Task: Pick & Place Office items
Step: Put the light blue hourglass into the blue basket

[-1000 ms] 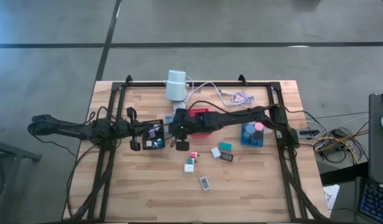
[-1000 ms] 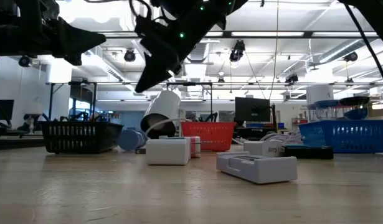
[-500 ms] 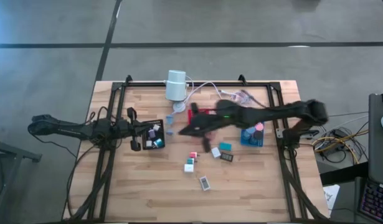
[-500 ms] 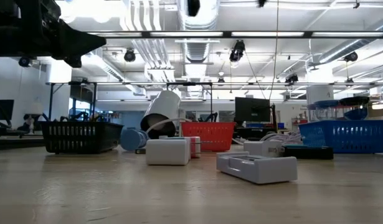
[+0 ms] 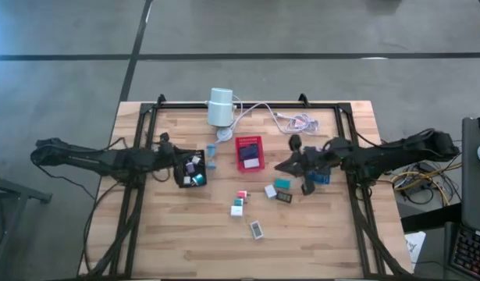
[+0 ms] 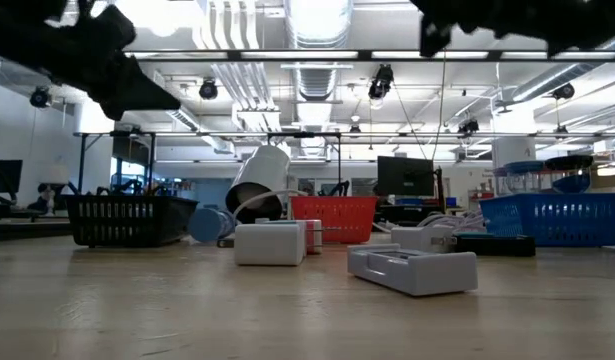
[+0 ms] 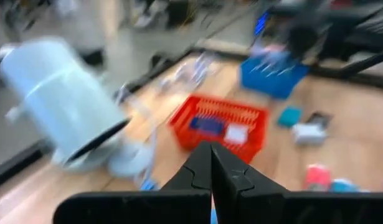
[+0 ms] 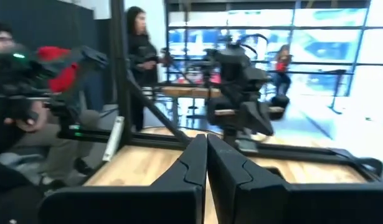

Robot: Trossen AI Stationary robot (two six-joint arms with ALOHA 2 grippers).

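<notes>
Small office items lie on the wood: a pink-and-white piece (image 5: 241, 195), a white block (image 5: 236, 209), a grey-white piece (image 5: 257, 229), a teal block (image 5: 282, 183); in the low view the grey-white piece lies nearest. More sit in the black tray (image 5: 191, 169) and the red tray (image 5: 250, 152). My left gripper (image 5: 175, 162) hovers shut at the black tray's left side, its fingers closed in the left wrist view (image 7: 211, 155). My right gripper (image 5: 278, 166) is shut (image 8: 207, 146), raised above the table between the red tray and the blue tray (image 5: 319, 173).
A white cylinder (image 5: 219, 107) with a white cable (image 5: 290, 119) lies near the far edge. A small blue piece (image 5: 211, 150) sits between the black and red trays. Dark frame rails run along the table's left, right and far sides. People show beyond the table in the right wrist view.
My right arm has swung back from the space between the black and red trays toward the table's right, and its gripper now hangs near the blue tray. My left gripper has tipped downward beside the black tray. The items on the table have stayed put.
</notes>
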